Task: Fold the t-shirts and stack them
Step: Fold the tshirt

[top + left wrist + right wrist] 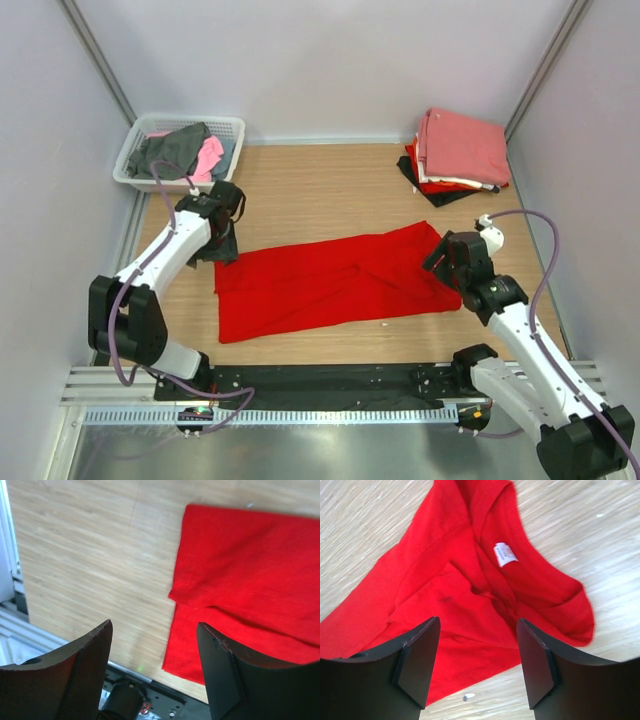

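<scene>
In the lower part of the top view a metal rail (300, 412) runs along the near edge of the surface (320, 190), with both arm bases on it. The left tool (226, 248) stands at the left of the frame, over the upper left corner of the red t-shirt (330, 285). In its wrist view the jaws are wide apart and nothing is between them; bare wood shows in the gap, and the left edge of the cloth lies just beside the right finger (235, 680). The right tool (436, 258) stands over the right end of the same t-shirt. Its jaws are also wide and hold nothing. Between its fingers (420, 660) the wrist view shows the wrinkled collar end with a small white label (505, 554).

The red t-shirt lies spread in the middle of the frame as a long band, folded along its length. Free wood lies on all sides of it, most of it above the t-shirt.

At the upper right, well apart, rests a stack of folded t-shirts (460, 150), salmon-pink on top, red and black beneath. At the upper left, a white basket (190, 119) holds crumpled grey (175, 148) and pink (210, 158) t-shirts, near the left arm.
</scene>
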Controlling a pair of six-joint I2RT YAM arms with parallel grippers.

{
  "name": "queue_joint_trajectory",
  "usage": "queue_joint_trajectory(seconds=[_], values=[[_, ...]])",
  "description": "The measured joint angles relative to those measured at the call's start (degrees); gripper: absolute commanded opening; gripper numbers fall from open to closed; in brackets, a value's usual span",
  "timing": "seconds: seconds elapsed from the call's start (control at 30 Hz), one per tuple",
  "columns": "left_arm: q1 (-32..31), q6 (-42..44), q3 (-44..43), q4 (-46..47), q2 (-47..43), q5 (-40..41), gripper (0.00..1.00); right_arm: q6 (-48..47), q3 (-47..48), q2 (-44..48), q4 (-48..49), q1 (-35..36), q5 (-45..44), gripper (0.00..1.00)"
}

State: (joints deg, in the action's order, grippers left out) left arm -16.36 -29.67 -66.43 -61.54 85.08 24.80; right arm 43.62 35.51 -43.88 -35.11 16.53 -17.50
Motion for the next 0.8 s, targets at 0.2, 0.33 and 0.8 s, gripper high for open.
queue_joint_trajectory(seconds=[0.2,0.33,0.8], values=[[-1.4,-1.1,-2.2,2.5,3.7,-2.1,0.63,1.2,1.3,-10.7,4.7,1.1,4.4,0.70],[-4.3,-3.6,-3.0,4.3,12.7,-4.5,0.60,1.3,3.4,-21.4,5.9,3.3,5.8,0.72],[-8.4,-7.6,0.4,8.3,18.6,-8.2,0.57,-6.3,32.7,-61.6,2.8,4.7,6.0,0.77]])
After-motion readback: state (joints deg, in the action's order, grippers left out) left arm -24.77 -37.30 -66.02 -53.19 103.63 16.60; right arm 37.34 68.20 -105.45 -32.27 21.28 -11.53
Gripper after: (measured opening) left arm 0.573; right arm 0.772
